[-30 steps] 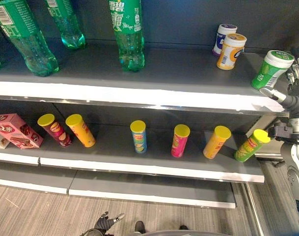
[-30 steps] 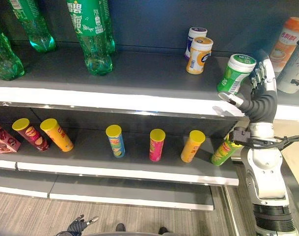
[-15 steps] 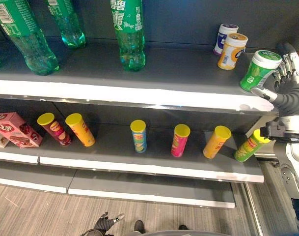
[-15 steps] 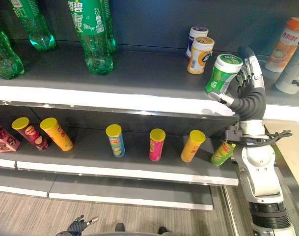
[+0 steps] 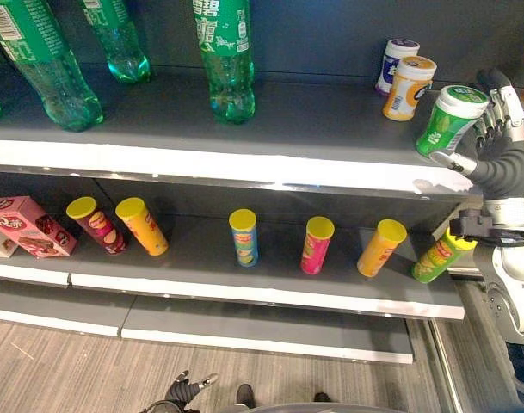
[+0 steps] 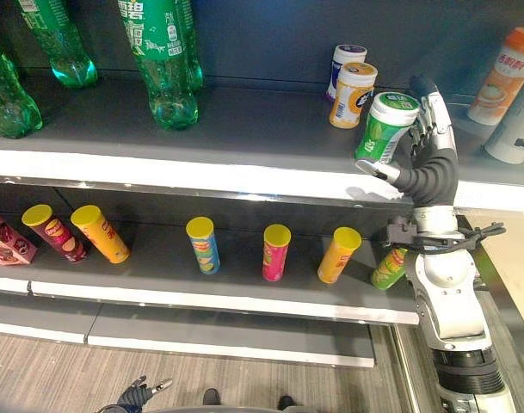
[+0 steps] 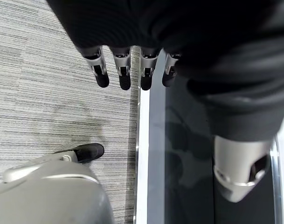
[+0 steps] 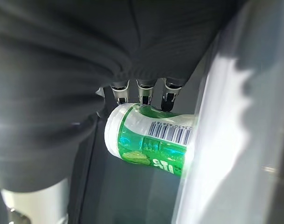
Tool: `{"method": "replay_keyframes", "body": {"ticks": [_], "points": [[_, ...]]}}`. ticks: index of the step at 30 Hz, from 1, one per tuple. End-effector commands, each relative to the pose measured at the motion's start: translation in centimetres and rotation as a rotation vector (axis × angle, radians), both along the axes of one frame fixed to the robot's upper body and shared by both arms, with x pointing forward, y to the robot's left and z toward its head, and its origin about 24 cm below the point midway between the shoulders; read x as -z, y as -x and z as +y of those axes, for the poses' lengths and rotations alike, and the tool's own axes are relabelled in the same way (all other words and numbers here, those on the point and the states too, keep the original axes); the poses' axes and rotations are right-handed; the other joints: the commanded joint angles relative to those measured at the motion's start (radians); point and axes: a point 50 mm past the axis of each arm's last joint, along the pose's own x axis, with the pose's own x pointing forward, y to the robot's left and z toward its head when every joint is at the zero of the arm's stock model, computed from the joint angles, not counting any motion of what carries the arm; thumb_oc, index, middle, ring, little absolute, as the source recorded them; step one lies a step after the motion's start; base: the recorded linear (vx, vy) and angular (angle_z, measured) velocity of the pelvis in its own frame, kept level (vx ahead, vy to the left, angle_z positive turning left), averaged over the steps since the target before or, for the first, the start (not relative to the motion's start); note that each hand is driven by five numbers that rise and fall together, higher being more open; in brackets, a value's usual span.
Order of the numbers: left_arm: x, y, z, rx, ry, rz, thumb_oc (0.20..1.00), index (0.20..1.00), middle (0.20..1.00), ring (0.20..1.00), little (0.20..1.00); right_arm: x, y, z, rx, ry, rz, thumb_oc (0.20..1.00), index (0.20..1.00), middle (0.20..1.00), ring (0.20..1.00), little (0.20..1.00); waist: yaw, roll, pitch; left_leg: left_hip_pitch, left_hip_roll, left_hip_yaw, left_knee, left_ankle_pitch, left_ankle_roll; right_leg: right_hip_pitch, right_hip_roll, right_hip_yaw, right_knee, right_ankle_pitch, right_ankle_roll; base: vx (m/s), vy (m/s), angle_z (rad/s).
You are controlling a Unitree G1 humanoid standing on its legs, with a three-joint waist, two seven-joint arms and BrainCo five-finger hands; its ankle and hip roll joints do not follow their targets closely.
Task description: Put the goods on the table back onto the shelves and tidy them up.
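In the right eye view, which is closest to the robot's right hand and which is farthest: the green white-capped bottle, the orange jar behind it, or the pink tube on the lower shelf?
Measured from the right hand:
1. Green white-capped bottle, upper shelf, right against the fingers.
2. Orange jar, same shelf, further back and to the left.
3. Pink tube, lower shelf, well below and to the left.

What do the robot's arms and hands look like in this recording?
The right arm is smooth silver-grey metal with black ribbed rings lower down and a black bracket at the wrist. The right hand wears a dark ribbed cover; its silver fingers end in dark tips. The left hand has the same dark cover, with a row of silver, dark-tipped fingers.
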Motion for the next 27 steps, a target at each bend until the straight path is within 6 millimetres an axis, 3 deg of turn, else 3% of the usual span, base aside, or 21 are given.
{"method": "replay_keyframes", "body": {"ticks": [1, 27], "points": [[-1.0, -3.3, 1.0, 0.064, -0.067, -0.075, 1.0, 1.0, 1.0, 1.0, 1.0, -0.5, -0.5, 1.4, -0.047, -0.031, -0.025, 1.0, 1.0, 1.0, 1.0, 1.0, 0.066, -0.025, 0.028, 0.062, 0.043, 0.016, 0.059, -0.129, -0.046, -0.031, -0.127, -0.02, 0.02, 0.006, 0.131, 0.0, 0.0, 0.0], [-1.0, -3.4, 0.8, 0.054, -0.068, -0.081, 1.0, 1.0, 1.0, 1.0, 1.0, -0.5, -0.6, 2.4, -0.08, -0.014, -0.023, 1.0, 1.0, 1.0, 1.0, 1.0, 0.067, -0.022, 0.035, 0.061, 0.044, 0.014, 0.059, -0.128, -0.047, -0.031, -0.129, -0.024, 0.021, 0.007, 0.128, 0.0, 0.0, 0.0]]}}
